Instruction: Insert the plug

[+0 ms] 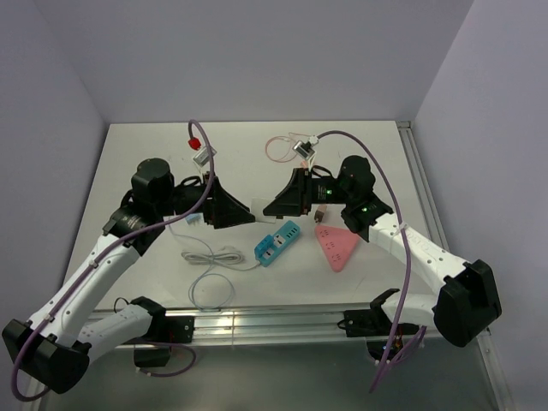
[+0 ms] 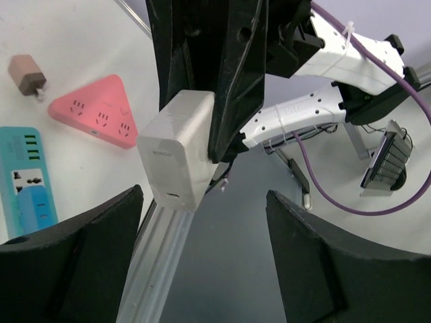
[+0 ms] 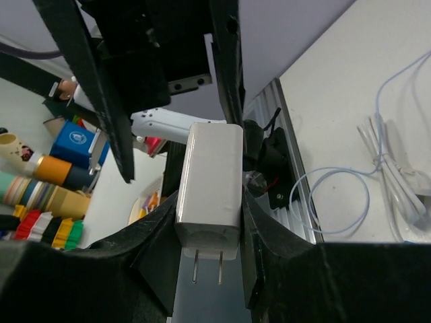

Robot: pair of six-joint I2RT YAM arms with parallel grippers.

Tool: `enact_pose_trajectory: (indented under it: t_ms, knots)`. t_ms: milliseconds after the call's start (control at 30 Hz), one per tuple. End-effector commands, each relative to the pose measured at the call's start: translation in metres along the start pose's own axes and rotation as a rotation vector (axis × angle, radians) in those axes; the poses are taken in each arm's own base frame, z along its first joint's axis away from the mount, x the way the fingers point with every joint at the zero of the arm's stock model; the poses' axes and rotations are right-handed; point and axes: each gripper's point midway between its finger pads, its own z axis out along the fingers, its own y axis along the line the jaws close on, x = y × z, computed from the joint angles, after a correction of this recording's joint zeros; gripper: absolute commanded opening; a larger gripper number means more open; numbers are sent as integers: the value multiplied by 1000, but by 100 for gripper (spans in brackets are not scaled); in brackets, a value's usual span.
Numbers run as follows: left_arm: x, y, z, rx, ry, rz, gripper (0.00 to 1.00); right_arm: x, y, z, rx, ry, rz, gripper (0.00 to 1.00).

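Observation:
My right gripper [image 3: 210,222] is shut on a white charger plug [image 3: 210,185], whose two metal prongs [image 3: 207,269] point back between the fingers. In the top view it holds the plug [image 1: 259,207] in the air above the table's middle. My left gripper [image 2: 202,229] is open and empty, facing the plug [image 2: 178,151] from close by with its fingers [image 2: 67,256] wide apart. A blue power strip [image 1: 278,243] lies just below and to the right of my left gripper. It also shows in the left wrist view [image 2: 23,178].
A pink triangular power strip [image 1: 336,245] lies right of the blue one, with a small brown adapter [image 1: 321,217] behind it. A coiled white cable [image 1: 210,257] lies at the front left. A red-tipped connector [image 1: 193,141] and a pink cable [image 1: 278,147] lie at the back.

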Motion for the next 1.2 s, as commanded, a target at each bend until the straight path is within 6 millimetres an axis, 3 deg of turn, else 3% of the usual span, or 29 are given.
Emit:
enact_pose_trajectory:
  t_ms: [0,233,467,700,833,1067,1167]
  knots:
    - [-2,-9,5,32,6,74,77,-6,40,-6,-118,-15,-104,0]
    - [0,-17,10,69,15,68,65,-5,47,-4,-146,-2,-99,0]
    - [1,-21,14,93,20,60,41,0,51,1,-172,22,-96,0]
    - [-4,-19,15,72,-10,48,33,6,50,9,-171,38,-95,0]
    - [-3,-20,16,91,-5,34,34,7,49,11,-169,41,-94,0]
    - [-1,-26,13,108,-8,37,52,9,46,13,-168,48,-91,0]
    - [-3,-27,13,111,-16,39,51,9,47,14,-170,49,-92,0]
